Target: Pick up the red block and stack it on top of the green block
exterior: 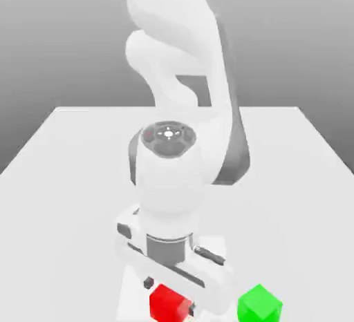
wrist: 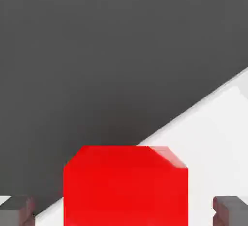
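Straddling red block (wrist: 126, 186), gripper (wrist: 125, 210) wide, fingers (wrist: 17, 210) apart from it; green block (exterior: 259, 305) nearby.

We see the red block (wrist: 126, 186) sitting large between the two grey fingertips (wrist: 17, 210) of our gripper (wrist: 125, 211). Each fingertip stands apart from the block's sides, with a clear gap on both. The white tabletop (wrist: 213, 137) lies beneath it, ending at a dark grey backdrop (wrist: 97, 50).

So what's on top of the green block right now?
Nothing: the green block has a bare top. The red block sits apart, to the exterior view's left, under the robot's hand. The green block's underside is hidden.
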Controlling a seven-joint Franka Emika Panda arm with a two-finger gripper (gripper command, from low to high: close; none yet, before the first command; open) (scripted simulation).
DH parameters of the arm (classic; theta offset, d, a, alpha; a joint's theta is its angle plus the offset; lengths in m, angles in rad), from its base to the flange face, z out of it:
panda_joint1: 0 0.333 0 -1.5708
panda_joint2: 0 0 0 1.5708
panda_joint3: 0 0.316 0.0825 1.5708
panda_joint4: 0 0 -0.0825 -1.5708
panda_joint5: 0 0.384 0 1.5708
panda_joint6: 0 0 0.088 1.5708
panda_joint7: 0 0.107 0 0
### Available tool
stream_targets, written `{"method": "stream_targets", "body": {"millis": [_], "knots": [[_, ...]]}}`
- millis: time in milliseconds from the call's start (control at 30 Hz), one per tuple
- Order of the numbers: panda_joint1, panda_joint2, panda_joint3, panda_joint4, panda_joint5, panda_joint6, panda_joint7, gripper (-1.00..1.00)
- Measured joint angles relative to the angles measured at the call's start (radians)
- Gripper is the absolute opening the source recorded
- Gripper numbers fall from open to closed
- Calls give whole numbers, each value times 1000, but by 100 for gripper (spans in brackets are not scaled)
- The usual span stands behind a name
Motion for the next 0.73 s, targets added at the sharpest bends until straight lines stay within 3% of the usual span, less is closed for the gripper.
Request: {"method": "stream_targets", "body": {"millis": [167, 300, 467, 600, 633, 733], "knots": [[-1, 1, 1, 0, -1, 2, 1, -100], [-20, -122, 28, -20, 40, -101, -29, -100], [78, -186, 149, 25, 27, -215, -83, -100], [141, -75, 143, 52, -48, -137, -50, -100], [149, -52, 136, 54, -61, -117, -42, 100], [149, -52, 136, 54, -61, -117, -42, 100]]}}
